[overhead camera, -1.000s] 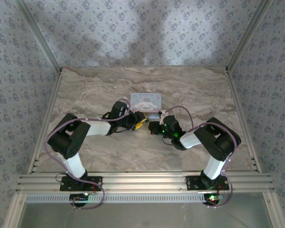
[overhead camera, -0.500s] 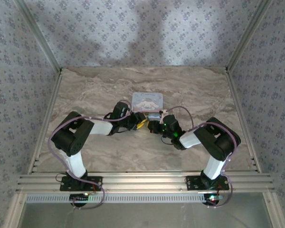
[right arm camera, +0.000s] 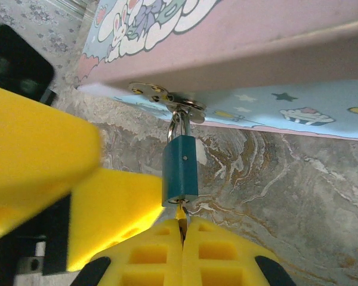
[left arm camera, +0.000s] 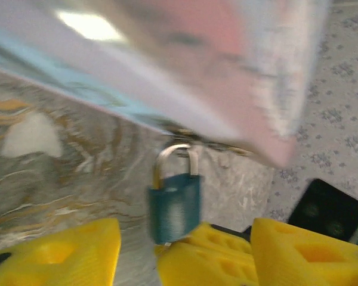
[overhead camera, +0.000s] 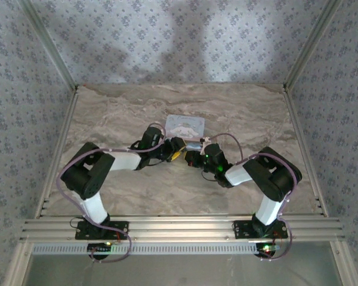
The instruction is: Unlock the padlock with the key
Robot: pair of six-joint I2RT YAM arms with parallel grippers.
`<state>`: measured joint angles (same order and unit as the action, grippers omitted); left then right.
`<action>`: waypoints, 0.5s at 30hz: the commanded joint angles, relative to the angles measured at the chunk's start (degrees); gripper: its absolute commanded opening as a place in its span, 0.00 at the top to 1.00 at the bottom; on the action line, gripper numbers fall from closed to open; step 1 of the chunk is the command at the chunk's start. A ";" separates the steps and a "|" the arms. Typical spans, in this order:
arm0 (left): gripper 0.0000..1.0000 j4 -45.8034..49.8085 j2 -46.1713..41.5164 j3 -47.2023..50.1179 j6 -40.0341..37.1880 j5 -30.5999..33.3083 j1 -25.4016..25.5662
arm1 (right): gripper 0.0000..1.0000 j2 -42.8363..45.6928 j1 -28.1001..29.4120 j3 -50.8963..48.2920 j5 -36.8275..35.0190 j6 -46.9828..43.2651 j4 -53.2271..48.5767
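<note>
The small blue padlock (right arm camera: 180,170) hangs by its silvery shackle from the hasp (right arm camera: 167,98) of the light-blue cartoon tin (overhead camera: 185,126). My right gripper (right arm camera: 182,225) is shut on the key (right arm camera: 181,210), and the key's tip sits in the keyhole under the padlock. In the blurred left wrist view the padlock (left arm camera: 174,205) hangs between the spread yellow fingers (left arm camera: 53,256) of my left gripper (left arm camera: 185,238), which is open and touches nothing. The right gripper's fingers (left arm camera: 203,259) reach in between them from below. Both grippers meet in front of the tin, left gripper (overhead camera: 178,150) and right gripper (overhead camera: 192,157).
The tin rests on the marbled tabletop (overhead camera: 125,185), just behind the two grippers. Patterned walls close off the back and both sides. An aluminium rail (overhead camera: 179,226) runs along the near edge by the arm bases.
The tin has shifted slightly and the left arm has moved a little near the padlock. The right arm has stayed in place with the key.
</note>
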<state>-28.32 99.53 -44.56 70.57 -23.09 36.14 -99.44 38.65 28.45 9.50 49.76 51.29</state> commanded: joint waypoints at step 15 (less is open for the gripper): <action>0.39 -2.60 3.46 -1.10 0.18 0.92 1.14 | 0.99 -0.94 0.28 2.17 0.49 0.50 2.77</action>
<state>-30.50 102.41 -44.42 71.05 -22.24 36.88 -99.55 38.65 28.64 9.52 49.76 51.31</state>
